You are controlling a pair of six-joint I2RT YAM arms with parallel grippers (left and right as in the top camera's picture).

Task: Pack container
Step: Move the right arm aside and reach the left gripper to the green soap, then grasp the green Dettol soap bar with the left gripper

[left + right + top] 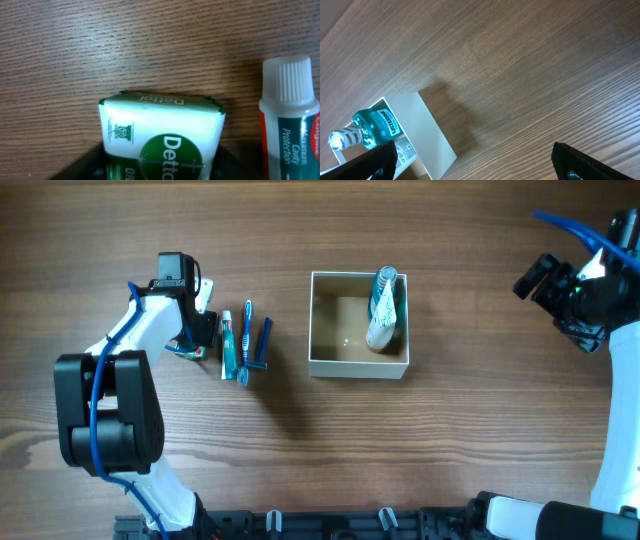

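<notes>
Container [358, 367]: probably light, thin-walled, crushable; best gripped at rim. Left pincer [162, 165] straddling soap bar [160, 125], clench unclear; right pincer [475, 162] released.

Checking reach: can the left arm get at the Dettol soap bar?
Probably yes: the left gripper sits right at the soap bar, nothing covers it, though the toothpaste tube lies close beside.

A brown wood-grain tabletop [300, 240] fills every view, its grain running left to right in the overhead view, with a looser swirl of figure at the near left. Along the near edge runs a dark rail [330, 525] with small pale clips. The light is even and diffuse. Shadows on the wood are soft-edged, and a paler sheen shows in the right wrist view's lower right.
</notes>
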